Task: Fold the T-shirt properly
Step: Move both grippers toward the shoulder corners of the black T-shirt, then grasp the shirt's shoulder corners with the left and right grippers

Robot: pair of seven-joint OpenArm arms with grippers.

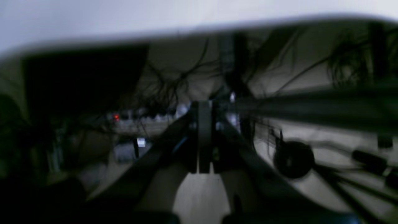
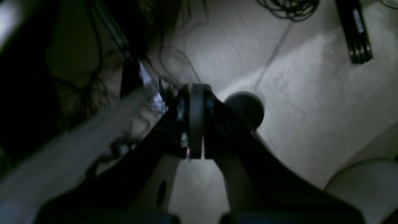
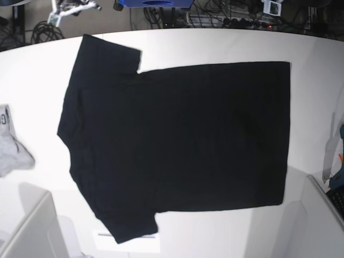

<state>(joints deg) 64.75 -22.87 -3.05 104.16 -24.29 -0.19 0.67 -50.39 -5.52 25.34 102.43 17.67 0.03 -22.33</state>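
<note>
The black T-shirt lies spread flat on the white table, plain side up, sleeves toward the left and hem toward the right. Neither gripper shows in the base view. In the left wrist view my left gripper has its fingers pressed together with nothing between them, hanging over floor and cables. My right gripper is likewise shut and empty above a pale floor. No part of the T-shirt appears in either wrist view.
A small grey cloth with dark lettering lies at the table's left edge. Pale boxy shapes stand at the near left corner and near right corner. Cables and gear lie beyond the far edge.
</note>
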